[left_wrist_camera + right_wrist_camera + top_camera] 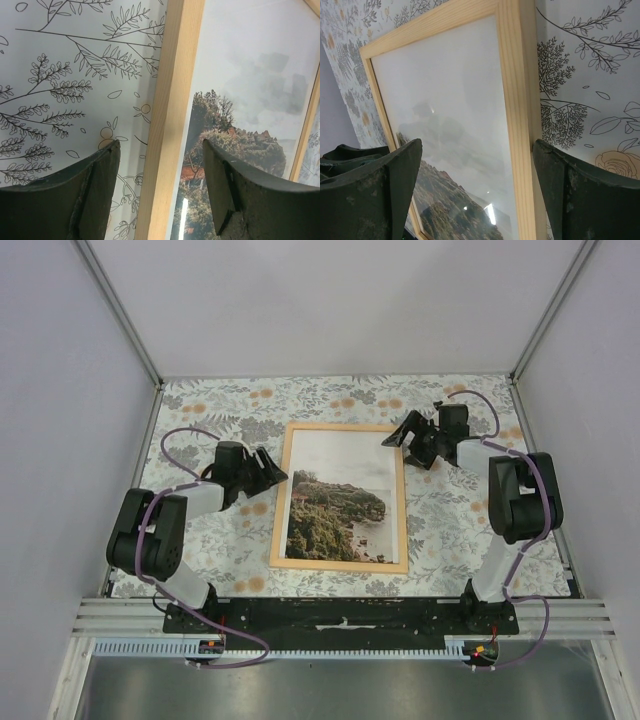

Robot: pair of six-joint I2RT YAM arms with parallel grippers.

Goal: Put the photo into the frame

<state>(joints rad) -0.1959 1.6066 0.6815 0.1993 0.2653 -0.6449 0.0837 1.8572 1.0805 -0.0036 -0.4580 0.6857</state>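
Observation:
The light wooden frame [338, 565] lies flat mid-table, and the photo [335, 515] of a green wooded coast under a pale sky lies inside it, picture up. My left gripper [270, 472] is at the frame's left rail near its upper part. In the left wrist view this gripper [160, 145] is open, one finger over the cloth and one over the photo [235, 125], with the rail [172, 100] between them. My right gripper [405, 435] is at the frame's top right corner. It [477, 145] is open and straddles the right rail [515, 90], above the photo [445, 200].
A floral tablecloth [200, 400] covers the table. Grey walls [60, 390] stand close on the left, right and back. A metal rail [340, 615] carrying both arm bases runs along the near edge.

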